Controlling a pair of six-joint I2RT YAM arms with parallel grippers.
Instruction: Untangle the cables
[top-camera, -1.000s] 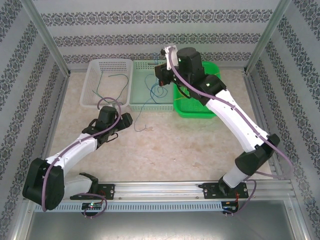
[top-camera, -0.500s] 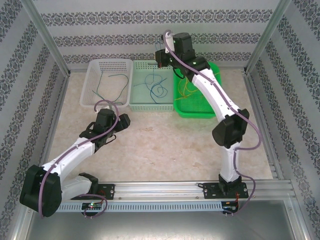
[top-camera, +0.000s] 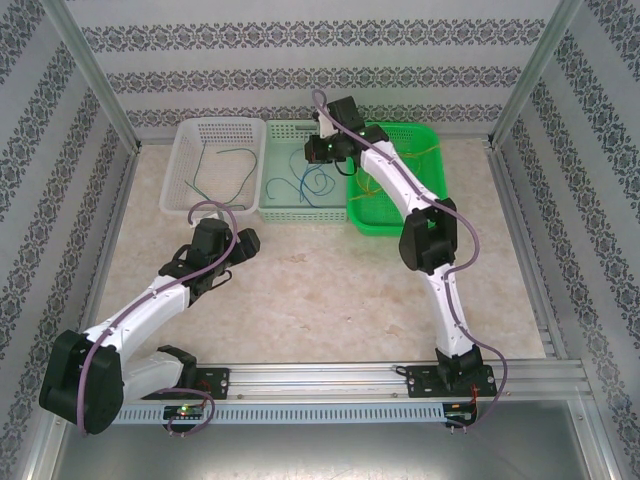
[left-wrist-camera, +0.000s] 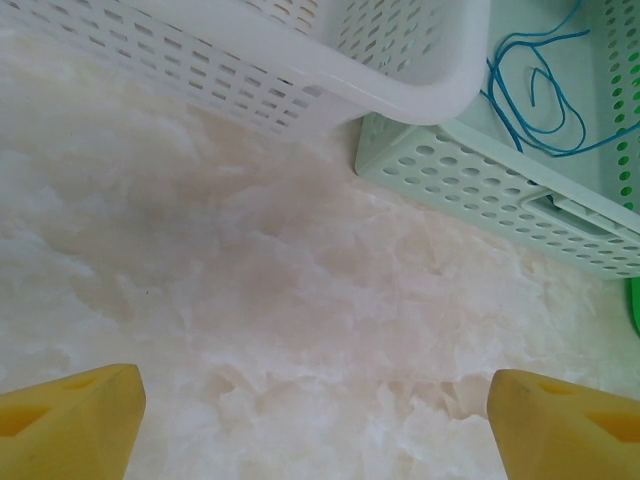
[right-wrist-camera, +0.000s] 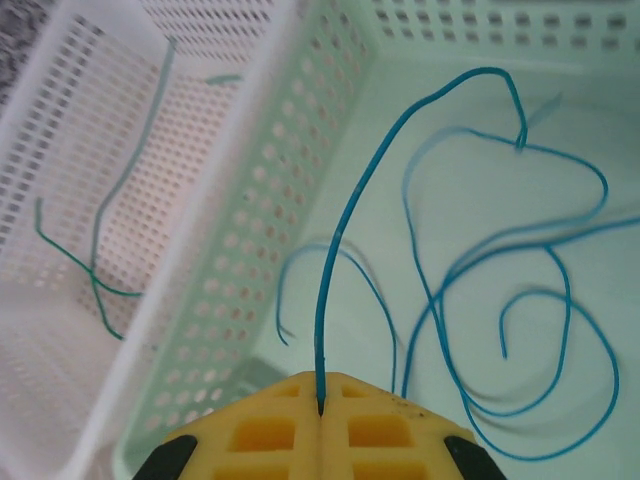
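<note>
your right arm is stretched out to the far edge of the tabletop. the right gripper hangs above the pale green basket, closed on one end of a blue cable. more blue cables lie in this basket. your left arm lies low near the white basket, the left gripper wide open.

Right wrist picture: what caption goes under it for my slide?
Shut yellow jaws hold a blue cable over the pale green basket.

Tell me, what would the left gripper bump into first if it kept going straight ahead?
The left gripper would probably hit the bare tabletop first, short of the white basket; depth is unclear.
</note>
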